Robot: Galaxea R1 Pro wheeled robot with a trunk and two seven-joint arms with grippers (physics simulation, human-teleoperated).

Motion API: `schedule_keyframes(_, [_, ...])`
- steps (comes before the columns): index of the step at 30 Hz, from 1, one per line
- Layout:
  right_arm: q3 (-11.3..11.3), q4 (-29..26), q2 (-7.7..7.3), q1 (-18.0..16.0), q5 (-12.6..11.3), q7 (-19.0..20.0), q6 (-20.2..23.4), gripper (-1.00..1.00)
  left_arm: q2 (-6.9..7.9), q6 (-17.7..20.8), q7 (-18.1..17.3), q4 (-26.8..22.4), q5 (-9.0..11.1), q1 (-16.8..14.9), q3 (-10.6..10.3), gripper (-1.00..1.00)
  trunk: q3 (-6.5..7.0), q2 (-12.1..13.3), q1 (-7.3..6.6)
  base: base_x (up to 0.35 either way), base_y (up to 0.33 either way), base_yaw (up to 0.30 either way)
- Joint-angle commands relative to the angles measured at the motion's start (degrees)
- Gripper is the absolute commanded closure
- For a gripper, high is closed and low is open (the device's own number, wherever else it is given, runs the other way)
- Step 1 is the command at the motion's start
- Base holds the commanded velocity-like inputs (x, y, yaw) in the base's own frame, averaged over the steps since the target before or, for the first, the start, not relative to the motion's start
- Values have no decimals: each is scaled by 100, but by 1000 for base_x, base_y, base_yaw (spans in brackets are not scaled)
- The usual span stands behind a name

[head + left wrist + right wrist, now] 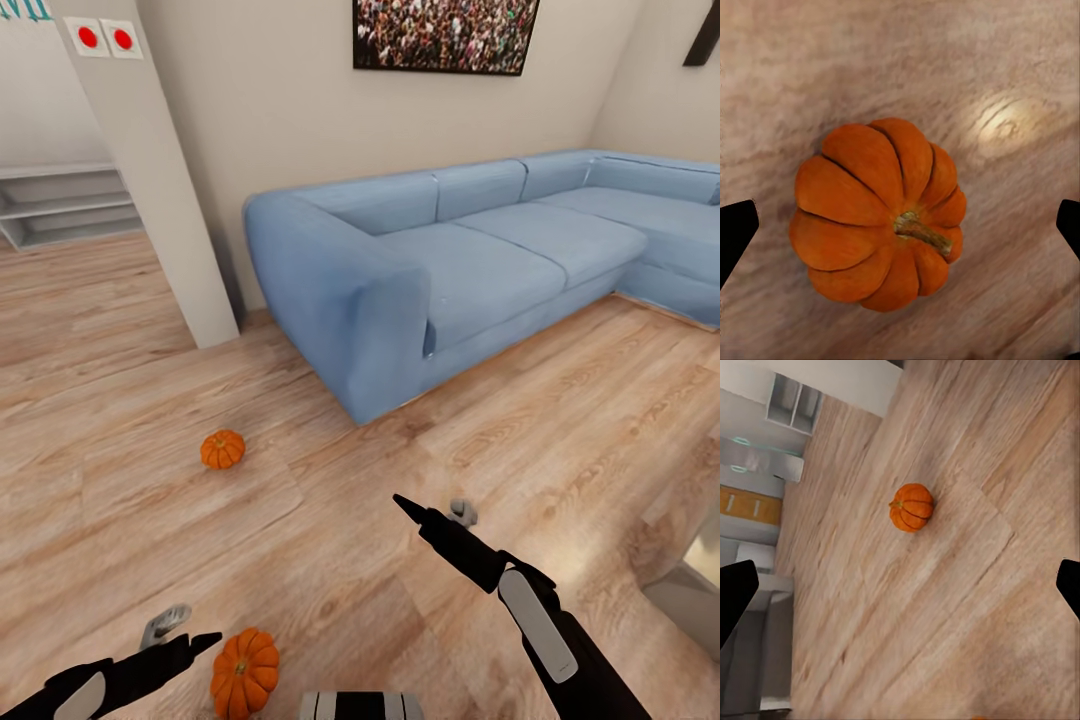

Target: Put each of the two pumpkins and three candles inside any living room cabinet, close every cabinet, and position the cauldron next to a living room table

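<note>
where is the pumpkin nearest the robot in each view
Head view: the near pumpkin lies on the wood floor at the bottom edge, just right of the left gripper.
Left wrist view: the same pumpkin sits centre frame, between the open fingertips.
Right wrist view: that pumpkin looks like the farther pumpkin, not this one.
Shared landmark: the wood floor.

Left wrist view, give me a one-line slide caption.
Open left end effector poised over a pumpkin on the wood floor.

A home's living room — a blue sectional sofa (470, 250) on a wood-plank floor (120, 420), a framed crowd picture (443, 35) on the wall.
</note>
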Motion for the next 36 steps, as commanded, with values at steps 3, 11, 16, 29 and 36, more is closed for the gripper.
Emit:
schedule_keyframes(3, [5,2,-1,-3,-41,-3,22,-100,10,50,-28,-9,64,-3,-19,-100,-71,-6,6,0,0,0])
schedule_keyframes(11, [6,7,2,-3,-41,-3,22,-100,37,50,-398,-3,72,-3,-19,-100,-249,-17,27,0,0,0])
schedule_keyframes(16, [7,7,7,-3,-41,-3,22,-100,38,50,-425,-6,74,-3,-19,-100,-359,-23,40,0,0,0])
schedule_keyframes(29, [8,7,-4,-3,-41,-3,22,-100,38,50,-470,-8,66,-3,-19,-100,-647,-41,73,0,0,0])
schedule_keyframes(36, [14,7,3,-3,-41,-3,22,-100,58,50,-656,-7,65,-3,-19,-100,-802,-50,91,0,0,0])
